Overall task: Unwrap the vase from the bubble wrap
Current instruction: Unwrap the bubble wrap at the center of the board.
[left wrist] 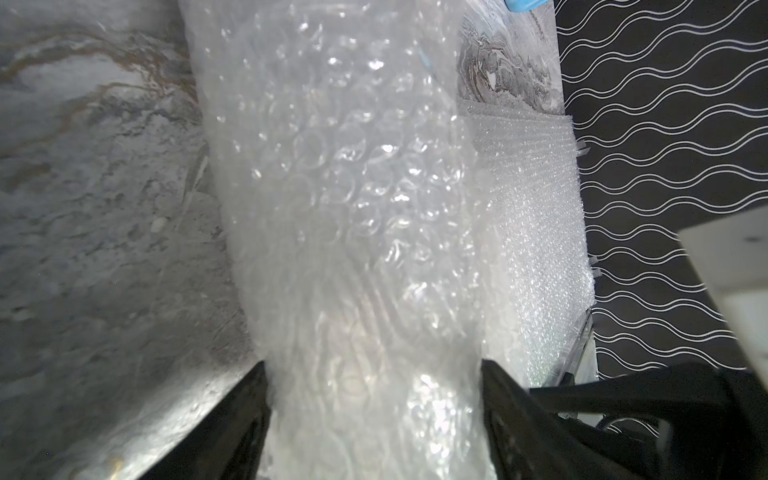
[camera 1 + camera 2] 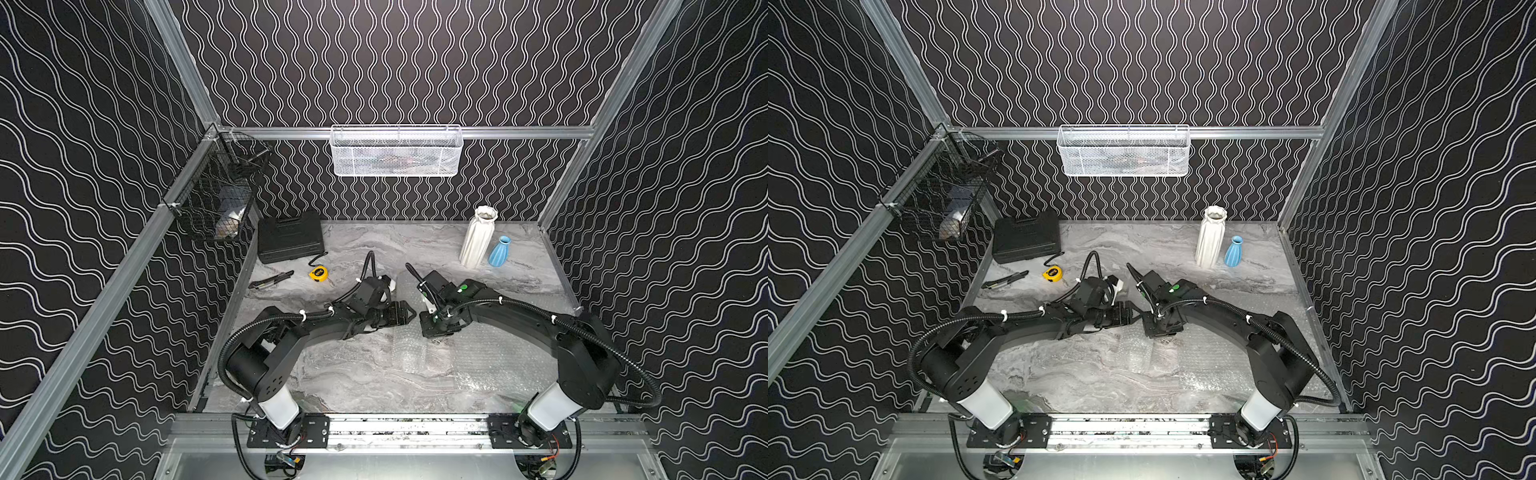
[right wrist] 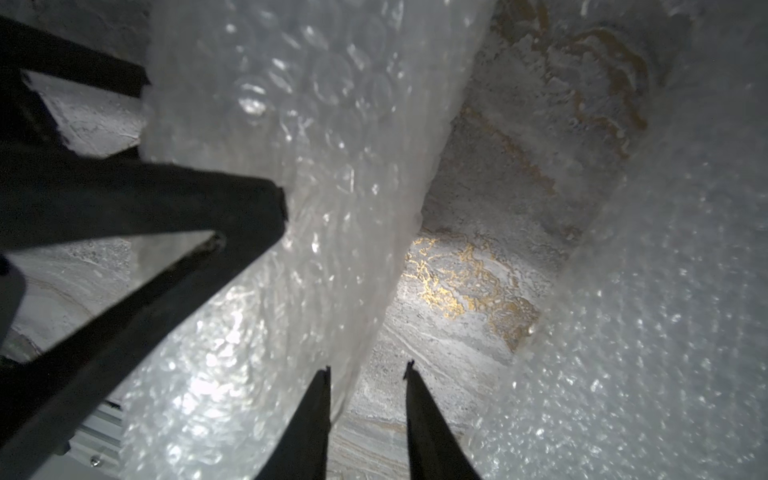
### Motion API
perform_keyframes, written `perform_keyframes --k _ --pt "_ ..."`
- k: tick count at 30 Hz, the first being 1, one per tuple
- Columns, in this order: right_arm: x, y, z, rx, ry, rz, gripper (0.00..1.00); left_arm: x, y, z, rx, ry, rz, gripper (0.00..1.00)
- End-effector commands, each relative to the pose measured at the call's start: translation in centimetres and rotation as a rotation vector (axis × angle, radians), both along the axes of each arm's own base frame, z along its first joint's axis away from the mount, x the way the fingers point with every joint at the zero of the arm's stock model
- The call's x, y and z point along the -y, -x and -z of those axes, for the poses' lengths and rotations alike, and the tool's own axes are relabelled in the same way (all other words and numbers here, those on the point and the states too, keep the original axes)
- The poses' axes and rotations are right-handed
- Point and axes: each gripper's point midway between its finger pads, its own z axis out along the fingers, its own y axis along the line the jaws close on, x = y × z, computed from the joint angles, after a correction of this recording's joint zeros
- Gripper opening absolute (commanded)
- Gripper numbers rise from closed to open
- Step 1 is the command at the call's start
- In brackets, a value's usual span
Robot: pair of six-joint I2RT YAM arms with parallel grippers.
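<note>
Gripping the rolled bubble wrap [image 1: 353, 208] across its width, the left claw [image 1: 372, 368] holds it at the middle of the bench [image 1: 104, 208]. The roll's long axis runs straight out from the fingers. The right claw [image 3: 368, 370] stands narrowly open, the wrap's edge beside one finger.

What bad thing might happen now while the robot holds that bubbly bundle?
1. The left end effector clamps the bubble wrap bundle; it looks squashy, so whatever is inside might slip out onto the hard table.
2. The right end effector is open beside the bundle's edge with only table between its jaws, so closing may catch nothing.
3. A loose sheet lies on the table under the arms and might get dragged.
</note>
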Motion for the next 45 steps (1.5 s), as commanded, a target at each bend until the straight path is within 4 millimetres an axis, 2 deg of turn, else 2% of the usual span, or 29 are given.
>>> perform_keyframes --k 1,5,12,16,17,22,35,45 --pt "-0.1 0.8 0.5 -0.04 -0.009 -0.01 0.32 -1.1 1.4 2.1 -0.076 -0.074 -0.002 0.77" --pt "-0.4 1.1 0.8 -0.059 -0.02 -0.023 0.3 -1.1 1.5 2.2 -0.078 -0.076 -0.003 0.77" --pt "-1.0 1.5 1.5 -0.087 -0.043 -0.046 0.18 -1.2 1.6 2.3 -0.079 -0.079 -0.002 0.77" --pt "-1.5 1.2 1.1 -0.068 -0.075 -0.071 0.13 -1.4 1.6 2.3 -0.078 -0.089 -0.006 0.77" --pt "-1.1 1.7 1.7 -0.081 -0.065 -0.081 0.11 -1.5 1.7 2.4 -0.079 -0.092 -0.005 0.77" --pt "-1.2 1.5 1.6 -0.067 -0.109 -0.122 0.07 -1.6 1.7 2.5 -0.08 -0.095 -0.007 0.77" --pt "-1.5 2.6 2.0 -0.071 -0.244 -0.223 0.0 -2.0 1.9 2.9 -0.083 -0.12 -0.013 0.77" --pt "-0.8 2.6 1.9 -0.058 -0.299 -0.23 0.0 -2.0 1.9 2.9 -0.085 -0.123 -0.014 0.77"
